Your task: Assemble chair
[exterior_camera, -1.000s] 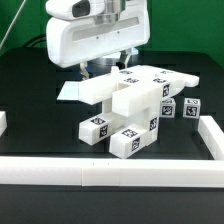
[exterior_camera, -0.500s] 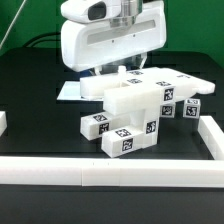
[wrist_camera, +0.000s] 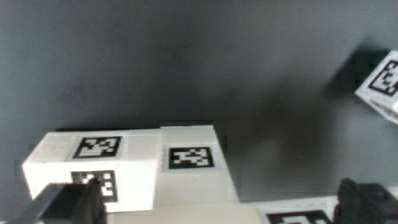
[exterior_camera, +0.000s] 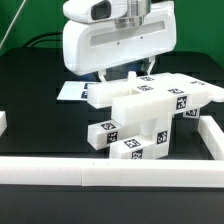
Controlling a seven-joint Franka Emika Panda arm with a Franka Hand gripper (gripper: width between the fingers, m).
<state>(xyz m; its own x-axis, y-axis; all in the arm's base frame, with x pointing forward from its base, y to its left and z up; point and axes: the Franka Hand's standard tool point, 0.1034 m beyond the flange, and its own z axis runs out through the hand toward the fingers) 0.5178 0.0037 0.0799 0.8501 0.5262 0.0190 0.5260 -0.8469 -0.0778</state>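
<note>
Positioned: gripper at chair's far side | jaws: spread wide, nothing clamped | finger behind chair's tagged block, contact unclear | rail near chair's base

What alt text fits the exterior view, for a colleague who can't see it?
A partly built white chair of tagged blocky parts sits on the black table, with the arm's open claw behind it. A white rail borders the front; the marker board lies behind, toward the exterior view's left.
</note>
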